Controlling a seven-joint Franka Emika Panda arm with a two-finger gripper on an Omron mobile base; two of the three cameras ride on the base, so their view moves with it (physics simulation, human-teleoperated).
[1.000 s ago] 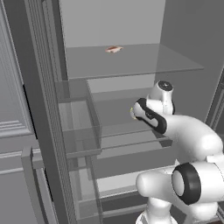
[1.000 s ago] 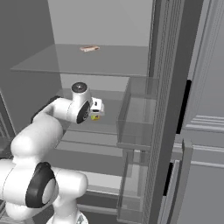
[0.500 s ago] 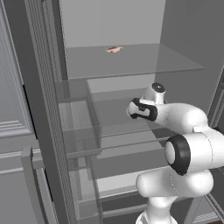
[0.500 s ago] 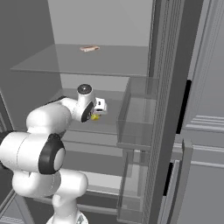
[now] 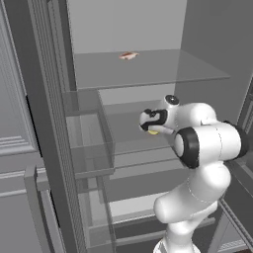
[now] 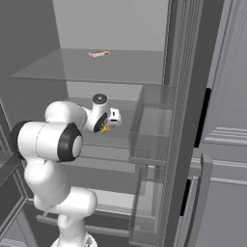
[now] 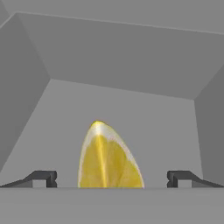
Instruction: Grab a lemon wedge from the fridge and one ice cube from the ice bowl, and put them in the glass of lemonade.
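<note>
Inside the fridge [image 5: 123,29], the gripper [image 7: 111,177] is spread wide around the lemon wedge [image 7: 108,157], not yet pinching; all 2 pickups remain.

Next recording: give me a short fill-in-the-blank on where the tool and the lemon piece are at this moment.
1. The tool's two dark fingertips stand wide ____.
2. The tiny pale yellow lemon wedge lies ____ those two fingertips in the hand view.
3. The small flat pinkish-brown item lies on the clear glass shelf ____ the one the tool works at.

Missing words: open; between; above
</note>
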